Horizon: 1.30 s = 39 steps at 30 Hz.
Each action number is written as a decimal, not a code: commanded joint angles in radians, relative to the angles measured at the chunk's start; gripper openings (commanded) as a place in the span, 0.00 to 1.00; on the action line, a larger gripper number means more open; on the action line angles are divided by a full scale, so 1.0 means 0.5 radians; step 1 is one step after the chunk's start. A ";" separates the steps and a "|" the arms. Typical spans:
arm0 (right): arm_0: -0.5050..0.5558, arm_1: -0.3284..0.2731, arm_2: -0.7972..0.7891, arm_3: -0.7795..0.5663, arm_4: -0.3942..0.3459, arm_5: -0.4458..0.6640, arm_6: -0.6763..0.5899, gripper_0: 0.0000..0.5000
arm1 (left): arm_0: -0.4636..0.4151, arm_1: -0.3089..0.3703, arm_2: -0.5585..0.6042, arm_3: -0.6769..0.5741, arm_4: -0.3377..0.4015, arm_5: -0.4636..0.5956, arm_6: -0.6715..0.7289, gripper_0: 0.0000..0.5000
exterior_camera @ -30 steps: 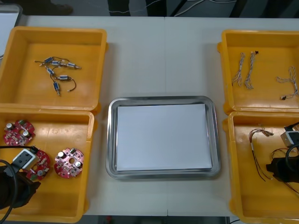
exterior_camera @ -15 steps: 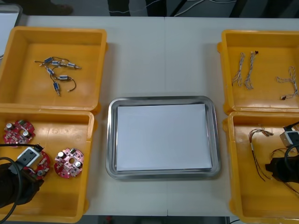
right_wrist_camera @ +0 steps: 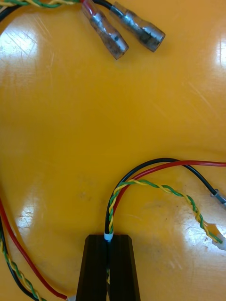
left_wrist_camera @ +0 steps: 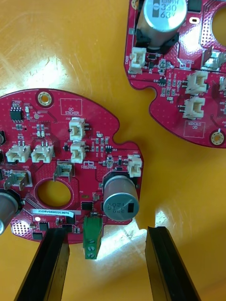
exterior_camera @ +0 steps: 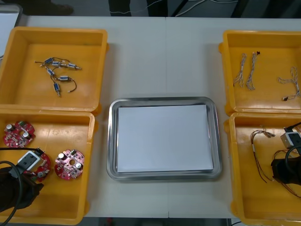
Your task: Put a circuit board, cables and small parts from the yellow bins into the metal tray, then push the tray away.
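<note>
Straddling the rim of the circuit board (left_wrist_camera: 70, 141), the left gripper (left_wrist_camera: 107, 235) stands spread, board at twelve o'clock — the right gripper (right_wrist_camera: 109, 240) pinches a cable (right_wrist_camera: 111, 211).

Steep overhead front view of table (exterior_camera: 160, 52); wrist views close above floors of its near bins (exterior_camera: 61, 200).

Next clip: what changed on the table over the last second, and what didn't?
The left gripper edged slightly toward the white-lined metal tray, over the middle round red circuit board. Its fingers stand open at the board's edge, with nothing taken hold of. The right gripper stayed in its near yellow bin, shut on a bundle of black, red and yellow-green cables. The small metal parts and tray are unmoved.
</note>
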 commanded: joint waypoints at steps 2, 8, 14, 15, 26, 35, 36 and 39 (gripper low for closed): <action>0.051 0.004 -0.028 -0.058 -0.014 0.012 0.007 0.00 | -0.067 0.053 -0.033 0.004 -0.020 -0.021 -0.216 0.95; 0.054 -0.027 -0.282 -0.279 -0.042 0.319 -0.006 0.00 | -0.079 0.038 -0.033 0.004 -0.017 -0.018 -0.216 0.00; 0.039 -0.073 -0.552 -0.451 -0.100 0.620 -0.027 0.00 | -0.082 0.028 -0.033 0.004 -0.017 -0.015 -0.216 0.00; 0.042 -0.079 -0.577 -0.460 -0.112 0.638 -0.027 0.00 | -0.082 0.028 -0.033 0.004 -0.017 -0.012 -0.216 0.00; 0.008 -0.260 -1.003 -0.512 -0.545 0.911 -0.058 0.00 | -0.082 0.081 -0.012 -0.008 0.017 -0.012 -0.204 0.00; -0.114 -0.432 -1.043 -0.711 -0.790 1.120 -0.104 0.00 | -0.076 0.108 0.178 -0.140 0.213 0.258 -0.191 0.00; -0.130 -0.450 -1.037 -0.754 -0.812 1.129 -0.107 0.00 | -0.076 0.096 0.215 -0.168 0.231 0.328 -0.182 0.00; -0.176 -0.493 -0.988 -0.853 -0.867 1.135 -0.113 0.00 | -0.076 0.053 0.313 -0.220 0.277 0.479 -0.167 0.00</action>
